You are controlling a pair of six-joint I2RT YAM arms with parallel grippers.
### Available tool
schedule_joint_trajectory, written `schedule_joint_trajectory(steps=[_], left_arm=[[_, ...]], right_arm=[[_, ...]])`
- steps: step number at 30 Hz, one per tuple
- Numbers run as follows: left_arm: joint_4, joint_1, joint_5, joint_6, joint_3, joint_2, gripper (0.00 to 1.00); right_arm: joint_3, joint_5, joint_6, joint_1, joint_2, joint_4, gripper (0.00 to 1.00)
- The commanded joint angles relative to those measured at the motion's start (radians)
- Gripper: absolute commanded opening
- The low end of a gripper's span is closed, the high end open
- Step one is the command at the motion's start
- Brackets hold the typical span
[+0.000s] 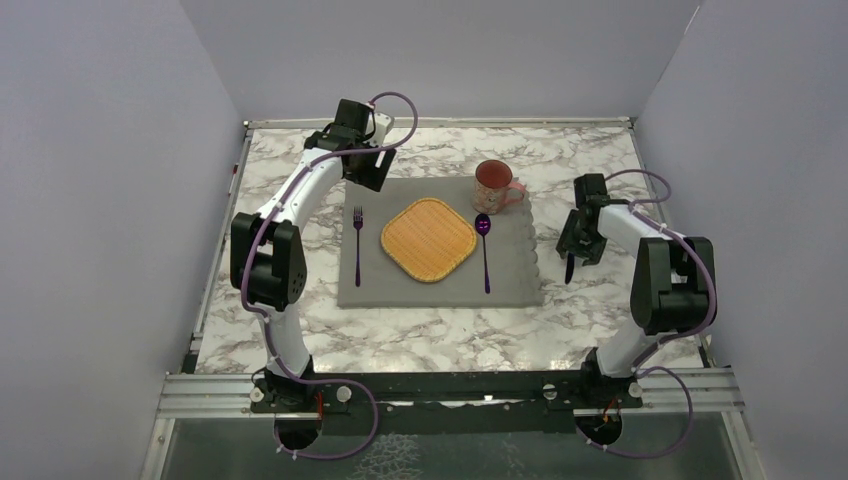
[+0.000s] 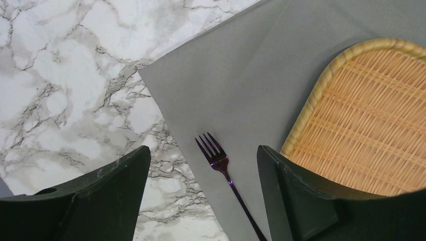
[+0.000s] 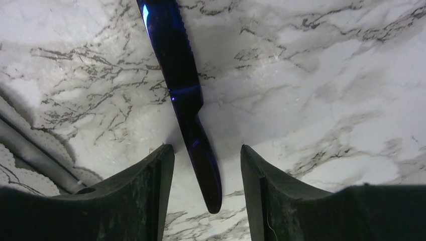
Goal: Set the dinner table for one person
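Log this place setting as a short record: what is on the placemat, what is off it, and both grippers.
on placemat: fork left, woven plate centre, spoon right, mug far right
off placemat: knife on the marble table, to the right
left gripper: open above the fork, not touching it
right gripper: open, knife handle between its fingers, not gripped
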State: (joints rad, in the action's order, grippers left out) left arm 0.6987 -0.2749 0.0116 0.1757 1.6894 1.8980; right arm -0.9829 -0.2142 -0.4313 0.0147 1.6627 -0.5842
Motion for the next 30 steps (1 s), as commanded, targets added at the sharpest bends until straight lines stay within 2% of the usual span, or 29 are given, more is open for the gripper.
schedule_joint_trajectory(steps=[1,9,18,22,25,30], left_arm=[[-0.025,0.008,0.011,-0.021,-0.013,-0.048,0.82],[-0.025,0.018,0.004,-0.030,-0.014,-0.045,0.83],[-0.025,0.022,0.002,-0.036,-0.017,-0.040,0.83],[-0.025,0.022,0.007,-0.039,-0.012,-0.035,0.82],[-0.025,0.021,0.007,-0.035,-0.009,-0.037,0.82],[-0.024,0.021,0.007,-0.030,-0.005,-0.034,0.82]], right_arm=[[-0.031,0.016,0.032,-0.011,0.031,0.037,0.55],[-0.030,0.049,0.041,-0.010,0.046,0.047,0.51],[-0.029,0.057,0.056,-0.010,0.062,0.005,0.41],[-0.022,0.039,0.042,-0.011,0.058,-0.017,0.28],[-0.011,0.024,0.025,-0.010,0.050,-0.029,0.26],[0.006,-0.001,-0.001,-0.011,0.015,-0.056,0.06]])
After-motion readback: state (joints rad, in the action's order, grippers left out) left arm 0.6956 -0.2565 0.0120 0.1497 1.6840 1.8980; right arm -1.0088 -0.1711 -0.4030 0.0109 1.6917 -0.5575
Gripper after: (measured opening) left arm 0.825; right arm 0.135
